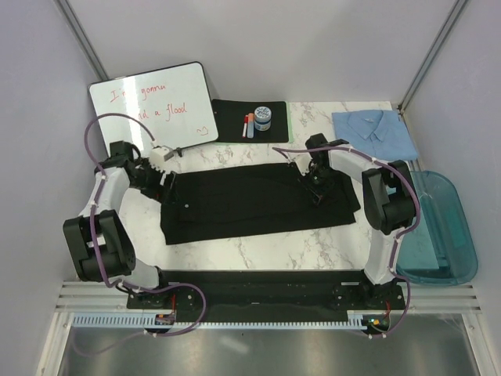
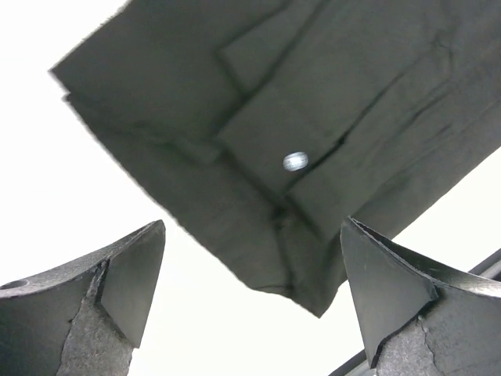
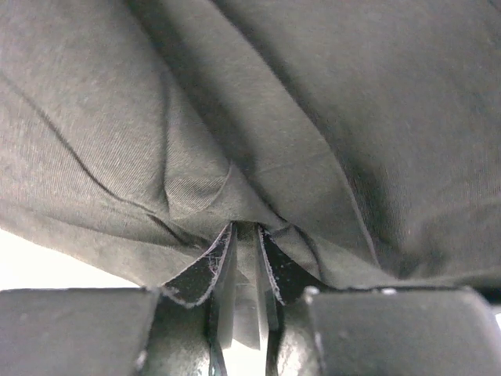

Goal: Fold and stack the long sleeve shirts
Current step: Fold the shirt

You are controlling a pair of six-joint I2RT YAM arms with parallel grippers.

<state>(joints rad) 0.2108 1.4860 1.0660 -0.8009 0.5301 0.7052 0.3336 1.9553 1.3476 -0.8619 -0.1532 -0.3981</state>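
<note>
The large black long sleeve shirt lies folded into a long strip across the middle of the marble table. My left gripper hovers at its left end, jaws wide open and empty. In the left wrist view a cuff corner with a pale button lies just ahead of the open gripper. My right gripper is down on the shirt's upper right part. In the right wrist view the gripper is shut on a fold of black fabric. The light blue shirt lies folded at the back right.
A whiteboard leans at the back left. Beside it a black green-edged mat carries markers and a small jar. A teal bin sits off the table's right edge.
</note>
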